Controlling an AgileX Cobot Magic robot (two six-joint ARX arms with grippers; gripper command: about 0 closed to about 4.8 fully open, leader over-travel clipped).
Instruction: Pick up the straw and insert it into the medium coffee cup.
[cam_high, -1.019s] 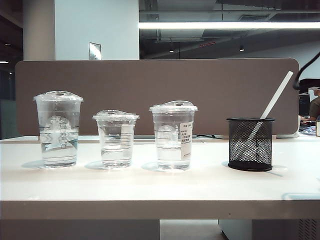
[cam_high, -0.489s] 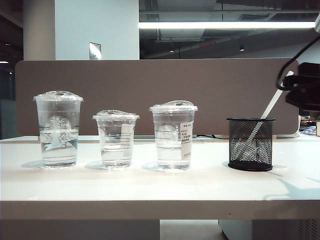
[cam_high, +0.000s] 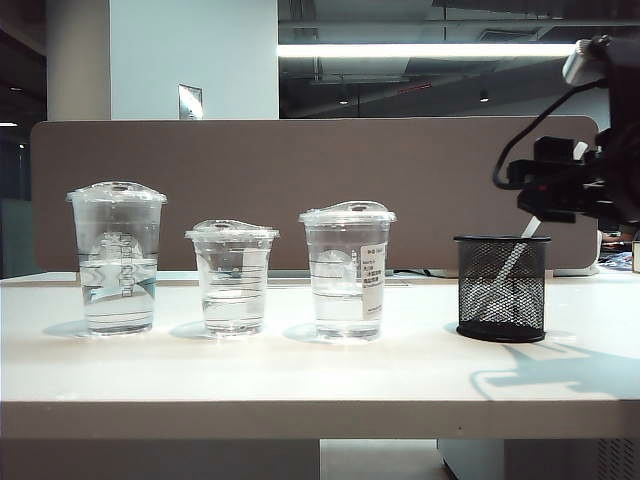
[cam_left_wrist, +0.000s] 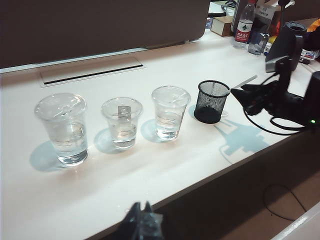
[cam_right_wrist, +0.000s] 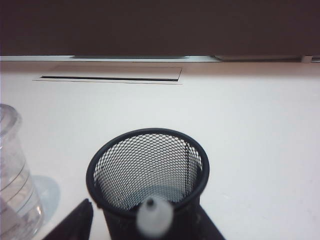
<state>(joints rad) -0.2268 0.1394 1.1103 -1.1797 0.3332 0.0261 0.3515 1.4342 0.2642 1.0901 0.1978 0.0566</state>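
At the right end effector (cam_high: 512, 183): released, spread wide, clasping nothing. Hovers just above the rim of the black mesh holder (cam_high: 500, 290), on its right-hand side in the exterior view. Shows in its own wrist camera as two dark fingers (cam_right_wrist: 75, 220) set well apart, with the white tip of the straw (cam_right_wrist: 155, 216) between them and, by the look of it, apart from both.

Outward to the straw (cam_high: 535, 226): foot down inside the holder (cam_right_wrist: 147, 170), long axis leaning up and to the right in the exterior view, so pointing straight toward the open fingers. Calls, in my judgement, for a short advance along that lean and then a clench on the upper part.

Further left on the counter (cam_high: 300, 380): the medium coffee cup (cam_high: 347, 270), labelled and lidded, near the holder but clear of it, third in a row of three clear cups.

Far nearer by the right arm than the left. At the left end effector (cam_left_wrist: 142, 225): high above the counter, well apart from everything, dark and blurred, so impossible to tell whether spread or clenched.

Hidden or doubtful: the straw's middle stretch, covered by the right end effector in the exterior view; its tip, out of focus at the wrist; the lid's opening, too faint to make out.
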